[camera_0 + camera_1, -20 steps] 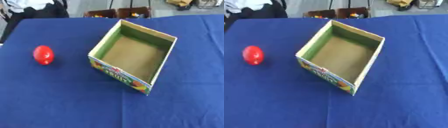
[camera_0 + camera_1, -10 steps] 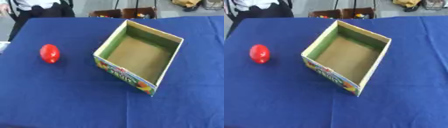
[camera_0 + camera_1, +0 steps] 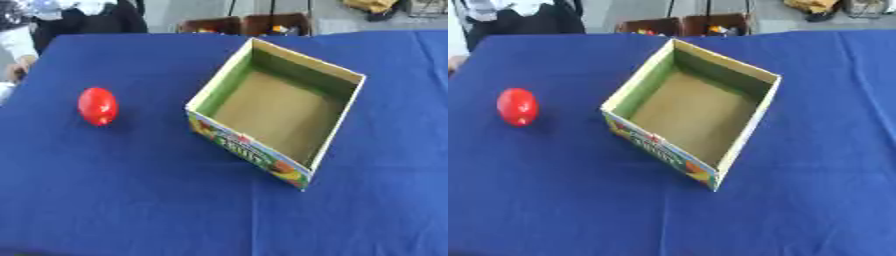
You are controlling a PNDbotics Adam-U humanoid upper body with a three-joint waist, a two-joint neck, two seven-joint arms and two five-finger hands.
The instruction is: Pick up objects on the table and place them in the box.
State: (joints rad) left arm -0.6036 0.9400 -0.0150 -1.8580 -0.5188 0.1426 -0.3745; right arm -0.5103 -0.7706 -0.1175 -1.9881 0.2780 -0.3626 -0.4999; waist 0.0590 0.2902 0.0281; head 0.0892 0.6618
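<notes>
Left eye view: red egg-shaped object [image 3: 97, 106] on blue table [image 3: 131, 200], left of box [image 3: 249, 152]; no robot hand visible.

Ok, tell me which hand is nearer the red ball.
Neither can be judged: no hand shows in either view. The red ball lies on the table's left side, left of the box, so the left hand would likely suit it.

We see even, fairly bright light with no glare on the blue bench [image 3: 131, 200]. Both views are soft and slightly blurred throughout. The red object [image 3: 97, 106] casts a faint shadow; the box [image 3: 337, 125] walls shade its inside dimly.
</notes>
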